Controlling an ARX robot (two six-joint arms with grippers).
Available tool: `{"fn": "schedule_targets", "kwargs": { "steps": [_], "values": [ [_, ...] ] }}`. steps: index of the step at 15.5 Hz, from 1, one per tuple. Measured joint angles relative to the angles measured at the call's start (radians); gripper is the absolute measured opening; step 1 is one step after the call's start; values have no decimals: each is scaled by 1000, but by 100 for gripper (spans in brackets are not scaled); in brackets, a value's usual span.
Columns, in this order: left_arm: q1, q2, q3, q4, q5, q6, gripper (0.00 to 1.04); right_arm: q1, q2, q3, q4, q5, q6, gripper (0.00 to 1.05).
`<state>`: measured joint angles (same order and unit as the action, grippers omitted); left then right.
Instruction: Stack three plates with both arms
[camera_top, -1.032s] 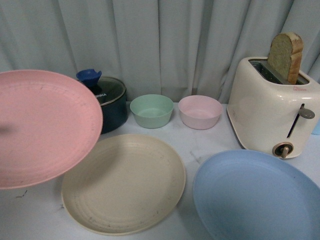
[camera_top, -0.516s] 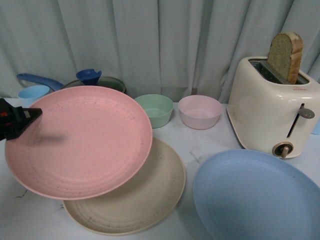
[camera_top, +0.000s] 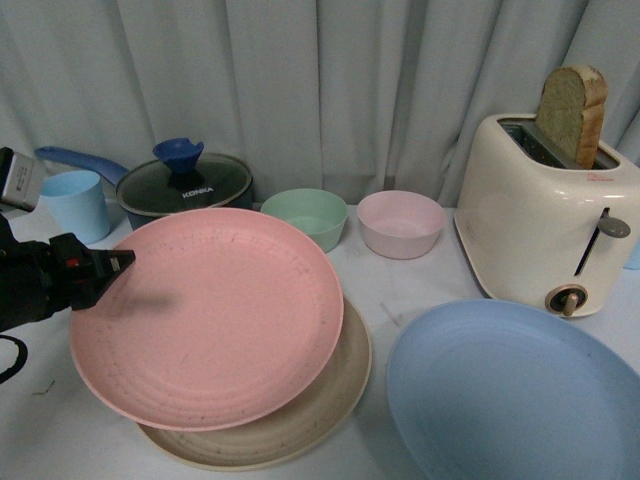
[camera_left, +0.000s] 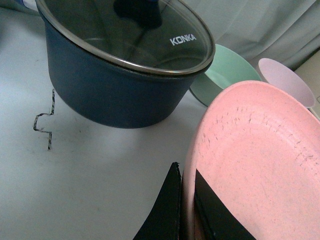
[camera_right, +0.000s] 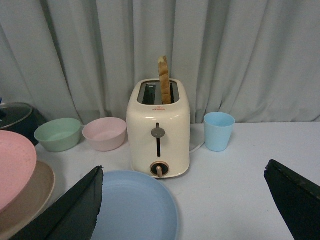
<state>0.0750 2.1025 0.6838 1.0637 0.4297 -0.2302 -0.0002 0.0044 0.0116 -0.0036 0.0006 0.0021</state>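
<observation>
My left gripper is shut on the left rim of the pink plate, which hangs nearly level just over the cream plate and covers most of it. In the left wrist view the black fingers pinch the pink plate's edge. The light blue plate lies on the table at the front right. My right gripper is open, its fingers spread wide above the light blue plate and the bare table beside it; it does not show in the front view.
Behind the plates stand a dark blue lidded pot, a mint bowl and a pink bowl. A cream toaster with a bread slice sits at the right. A light blue cup stands far left, another beside the toaster.
The pink plate has moved right and down, from raised at the left to just over the cream plate. My left gripper came into view with it.
</observation>
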Motion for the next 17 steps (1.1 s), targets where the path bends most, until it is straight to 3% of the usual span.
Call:
{"fn": "schedule_targets", "kwargs": {
  "steps": [10, 14, 16, 17],
  "values": [
    [-41, 125, 38, -20, 22, -40, 5, 0, 0, 0, 0, 0, 0, 98],
    [-26, 127, 46, 9, -9, -137, 49, 0, 0, 0, 0, 0, 0, 98],
    [-5, 97, 23, 91, -40, -182, 66, 0, 0, 0, 0, 0, 0, 98],
    [8, 41, -19, 188, -48, -206, 80, 0, 0, 0, 0, 0, 0, 98]
  ]
}}
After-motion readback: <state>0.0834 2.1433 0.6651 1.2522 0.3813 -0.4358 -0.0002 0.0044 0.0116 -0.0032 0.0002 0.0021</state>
